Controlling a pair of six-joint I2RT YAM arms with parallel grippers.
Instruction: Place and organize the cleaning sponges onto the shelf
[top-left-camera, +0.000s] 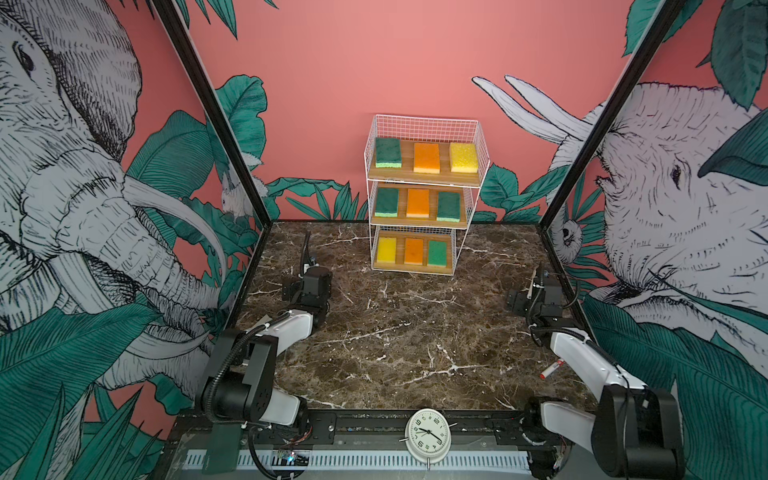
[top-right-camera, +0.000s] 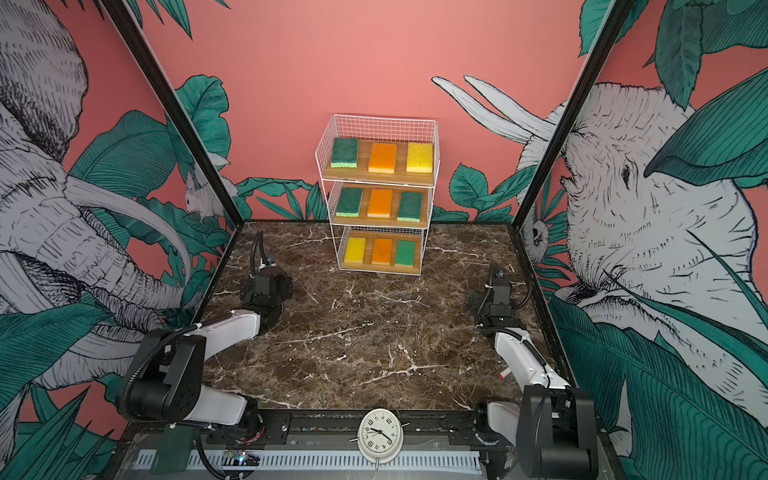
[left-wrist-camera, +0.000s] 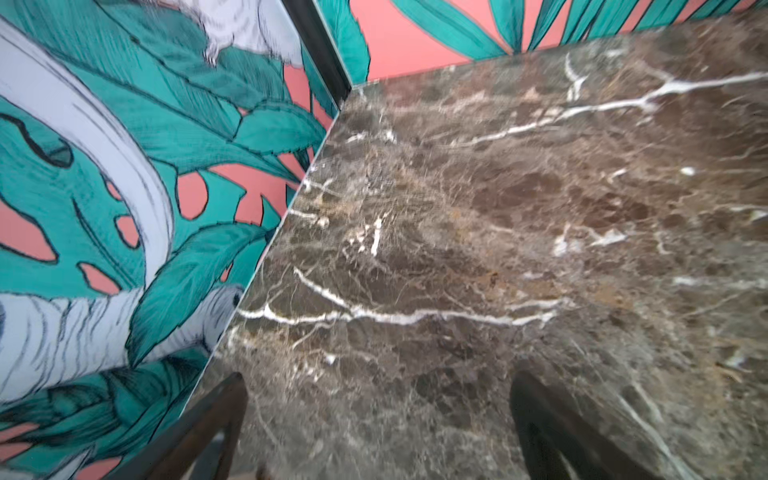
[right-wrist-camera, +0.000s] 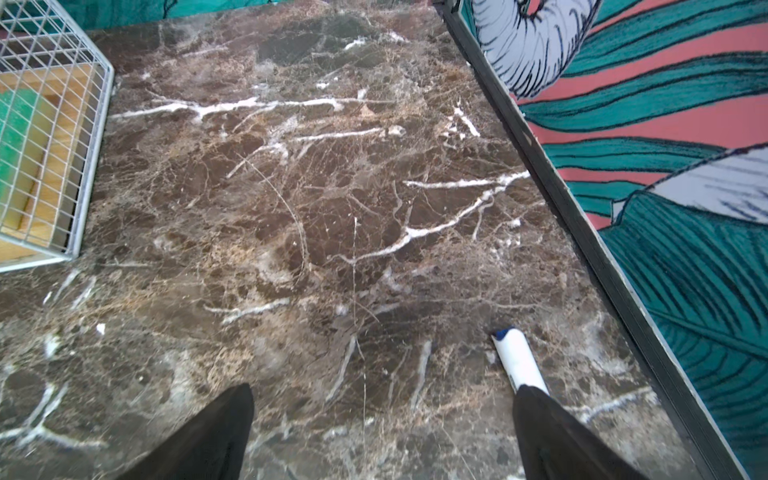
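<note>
nine cleaning sponges (top-left-camera: 427, 157) are laid three to a tier on the far shelf (top-left-camera: 422, 124); the left gripper (left-wrist-camera: 374, 436) and right gripper (right-wrist-camera: 382, 436) are held spread wide, nothing grasped.

A marker pen (right-wrist-camera: 517, 359) lies flat on the brown marble tabletop (right-wrist-camera: 332, 208), just beside one finger of the right tool (right-wrist-camera: 382, 388), which hides its rear end. Its visible tip looks blue, perhaps. A white clock (top-left-camera: 428, 434) stands well behind that tool.

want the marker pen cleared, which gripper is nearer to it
Right. The marker pen lies beside a finger of the right gripper; the left gripper sits on the opposite side of the table.
</note>
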